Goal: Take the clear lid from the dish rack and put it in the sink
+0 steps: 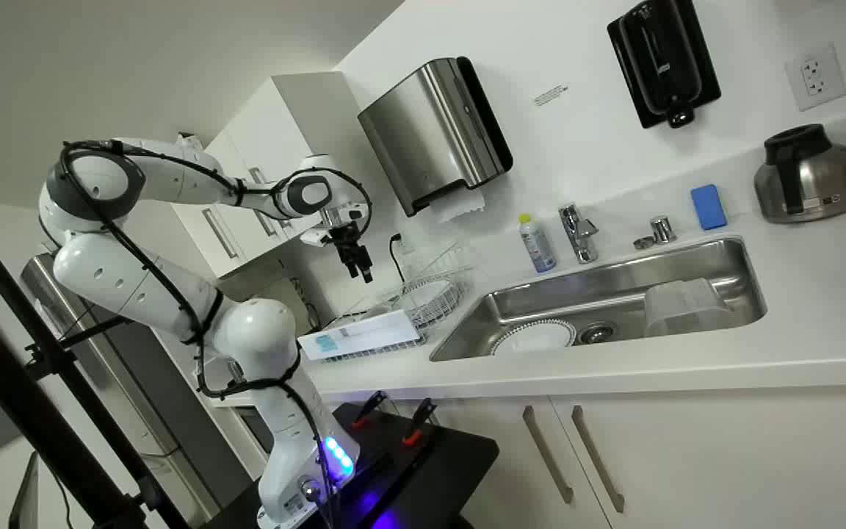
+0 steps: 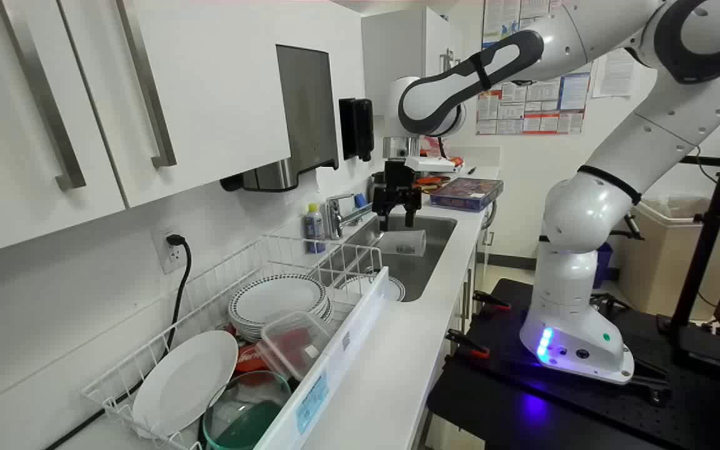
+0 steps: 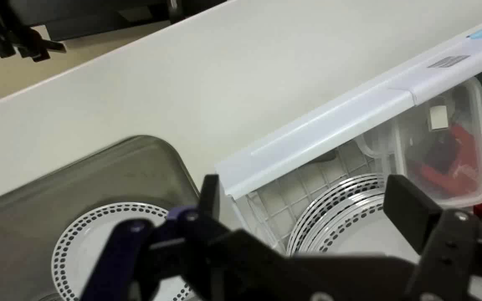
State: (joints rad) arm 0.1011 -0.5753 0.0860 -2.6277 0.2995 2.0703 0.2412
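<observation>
Sink (image 3: 57,196): steel, 1 plate (image 3: 87,244) inside. Gripper (image 3: 308,205): aloft, jaws wide, nothing held. Dish rack (image 3: 324,131): white-fronted. Plate stack (image 3: 358,234): in rack; best not brushed. Clear lid (image 3: 437,146): rectangular, in rack, just beside the stack; should be straddled at 1 exposed edge, pinched, then raised clear of rack front.

Kitch. w/ sink (image 1: 606,297), dish rack (image 2: 338,359).

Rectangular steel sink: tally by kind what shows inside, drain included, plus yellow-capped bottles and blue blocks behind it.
White round plate with dotted rim: 1
Translucent plastic container: 1
Round steel drain: 1
Bluish bottle with yellow cap: 1
Blue rectangular block: 1
Total at the sink: 5
</observation>
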